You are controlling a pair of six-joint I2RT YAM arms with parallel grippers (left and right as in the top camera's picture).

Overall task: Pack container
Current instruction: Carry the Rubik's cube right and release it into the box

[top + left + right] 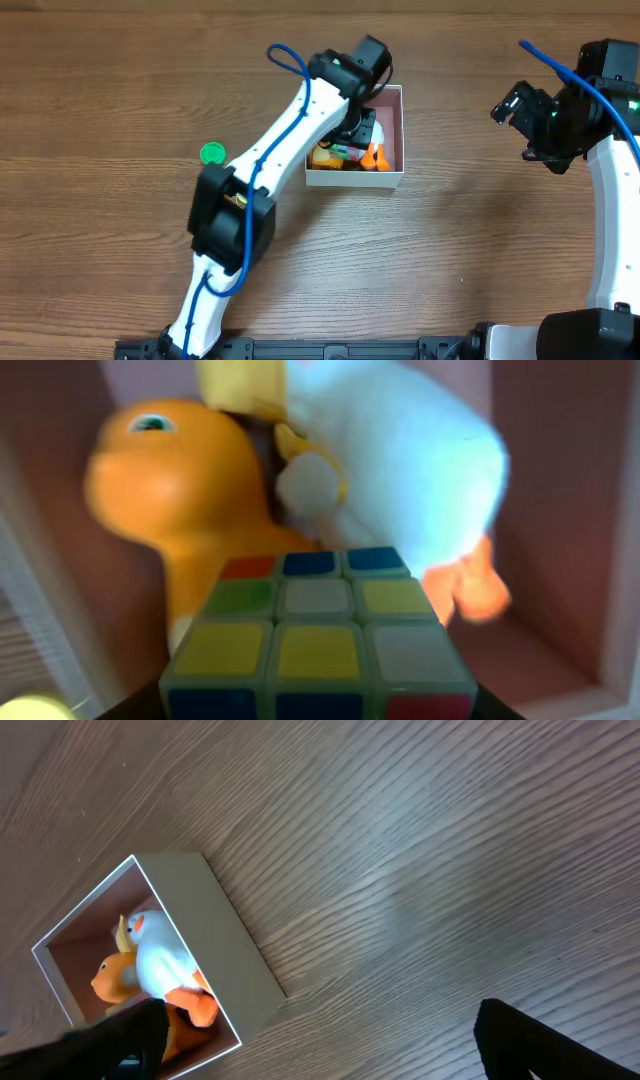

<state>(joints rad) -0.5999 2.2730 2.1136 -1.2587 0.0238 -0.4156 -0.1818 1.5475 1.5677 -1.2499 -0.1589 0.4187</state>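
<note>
Left gripper (362,125): reaching down into the container from its 10 o'clock side. Its fingers are out of sight in both views, but the puzzle cube (315,630) is sitting sharp and close under the wrist camera while all else is blurring, so I judge it is clamping the cube.
Right gripper (318,1015): hanging with fingers spread wide and nothing between them, well apart from the box at its 3 o'clock in the overhead view.
Container (355,178): lying flat on the table (450,260), a little toward 12 o'clock from the table's middle, open side up.
Why held so: the cube is hanging low over the box floor, probably so it is dropping only a short way and not bouncing out over the thin walls.
Already inside: an orange toy (170,480) and a white duck (400,470) are lying touching each other and taking up the near part of the box.
In the way: both toys are crowding the space ahead of the cube, leaving the far side as the likeliest gap.
Outside: a green disc (212,154) is lying on the table at the box's 9 o'clock, just beside the left arm, not yet packed.
</note>
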